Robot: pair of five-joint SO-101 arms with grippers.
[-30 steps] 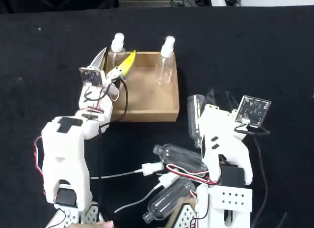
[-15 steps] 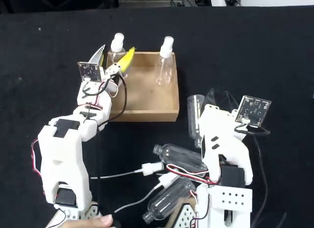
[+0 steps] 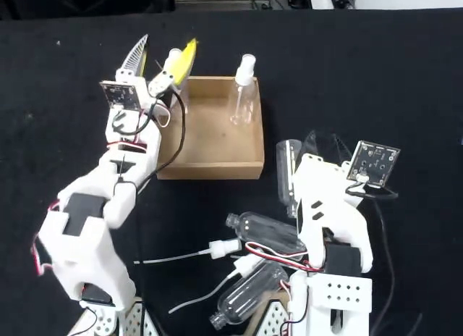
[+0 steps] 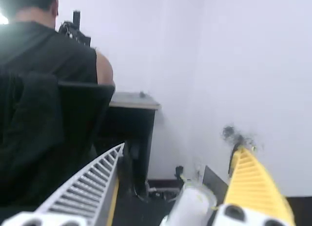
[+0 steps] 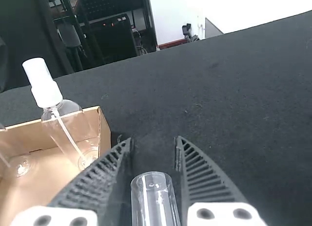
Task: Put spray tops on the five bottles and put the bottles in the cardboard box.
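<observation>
End effector left point(image 3: 166, 43) splayed, astride capped bottle point(image 3: 172, 61).

The desk point(image 3: 376, 75) is covered in matt black cloth, faintly linty. The cardboard box point(image 3: 210, 169) is dull brown paperboard. The bottles point(image 3: 269, 233) are clear, glossy plastic, and their spray tops point(image 3: 247, 63) are smooth white plastic. The left pincer point(image 4: 180, 149) has ribbed plastic fingers point(image 4: 251, 182), and the arm shells point(image 3: 94, 227) are matt white plastic.

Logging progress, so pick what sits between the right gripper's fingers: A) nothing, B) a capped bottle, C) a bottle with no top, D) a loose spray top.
A: the right wrist view shows a clear bottle lying below the fingers of the right gripper, with nothing between them.
</observation>
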